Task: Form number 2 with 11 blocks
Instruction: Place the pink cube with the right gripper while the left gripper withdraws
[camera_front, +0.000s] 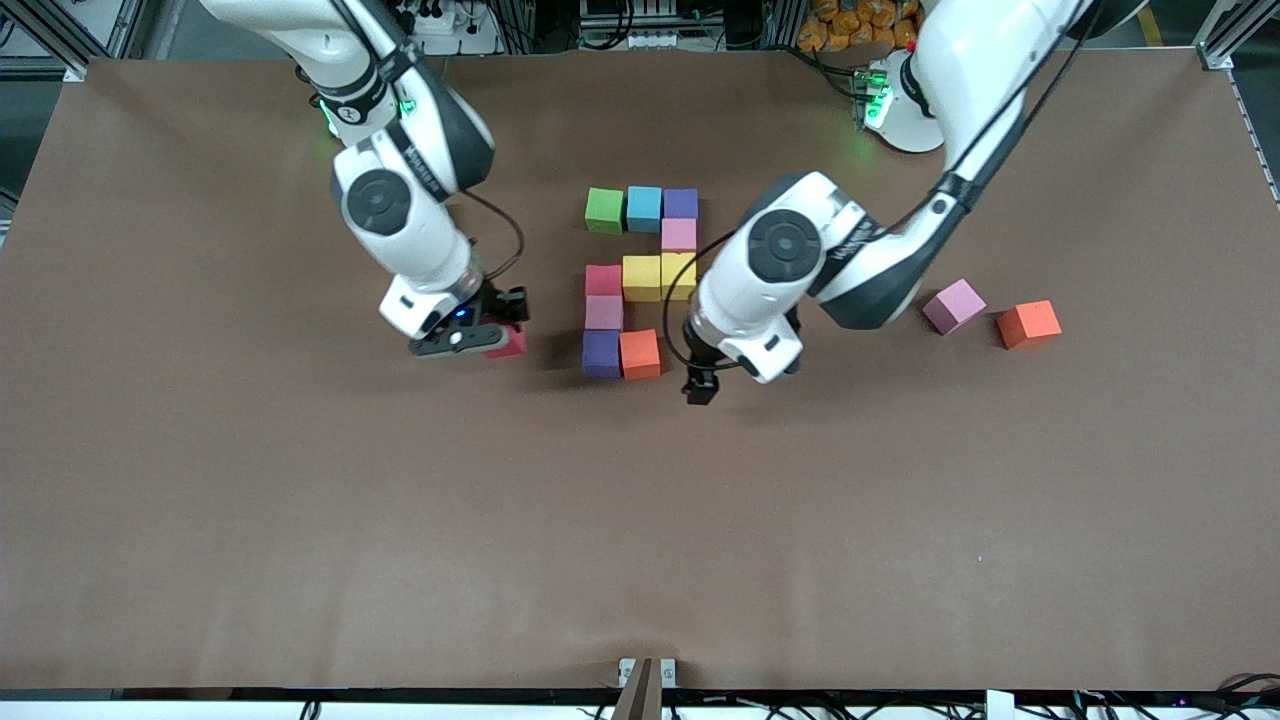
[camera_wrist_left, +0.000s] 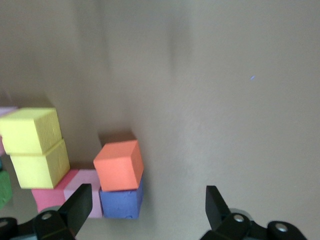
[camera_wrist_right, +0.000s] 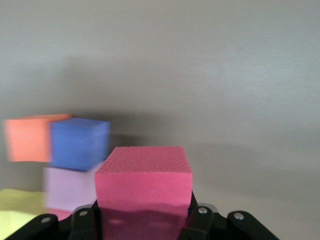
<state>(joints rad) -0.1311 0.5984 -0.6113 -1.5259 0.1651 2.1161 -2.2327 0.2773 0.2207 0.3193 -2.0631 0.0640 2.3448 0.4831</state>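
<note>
Ten blocks form a partial number 2 (camera_front: 641, 277) mid-table: green (camera_front: 604, 210), blue (camera_front: 644, 208) and purple (camera_front: 681, 204) in the row farthest from the front camera, then pink (camera_front: 678, 235), two yellow (camera_front: 660, 276), red (camera_front: 603, 280), pink (camera_front: 603, 312), and purple (camera_front: 601, 353) with orange (camera_front: 640, 353) nearest it. My right gripper (camera_front: 497, 338) is shut on a pinkish-red block (camera_wrist_right: 143, 182), just beside the purple block toward the right arm's end. My left gripper (camera_front: 700, 386) is open and empty, well above bare table beside the orange block (camera_wrist_left: 118, 166).
A loose pink block (camera_front: 953, 305) and a loose orange block (camera_front: 1029, 324) lie toward the left arm's end of the brown table (camera_front: 640, 520). The left arm's wrist hangs over the yellow blocks' end of the figure.
</note>
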